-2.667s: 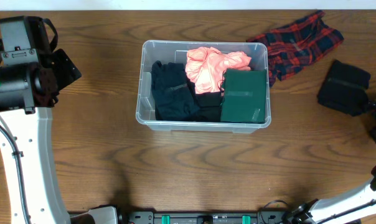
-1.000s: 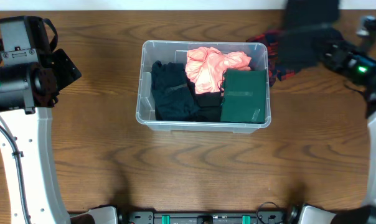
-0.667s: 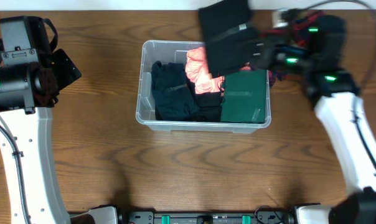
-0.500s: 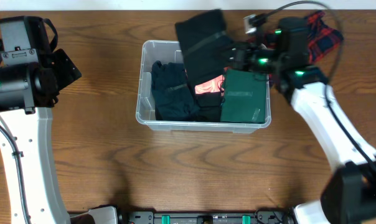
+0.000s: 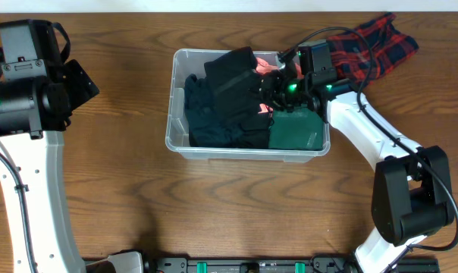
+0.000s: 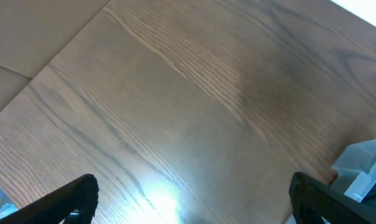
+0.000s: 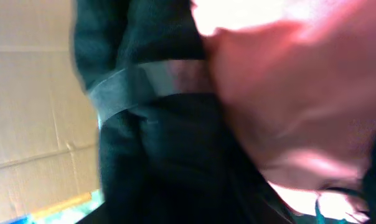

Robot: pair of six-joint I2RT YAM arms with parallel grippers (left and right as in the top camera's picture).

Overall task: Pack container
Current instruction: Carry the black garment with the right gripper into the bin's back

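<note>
Two arms stand at the bench. At the far left, the left gripper hangs well apart from the container, its fingers spread wide with nothing between them. The container sits mid-bench, open side up, its long axis running left to right. Inside, a dark navy garment fills the left end. A black folded garment lies tilted over a pink garment at the back, and a green folded garment fills the right front corner. The right gripper reaches in over the right back part, at the black folded garment's right edge. Cloth hides its fingers, so I cannot tell whether it grips the garment. Further right, a red plaid garment lies on the bench by the container's back corner.
</note>
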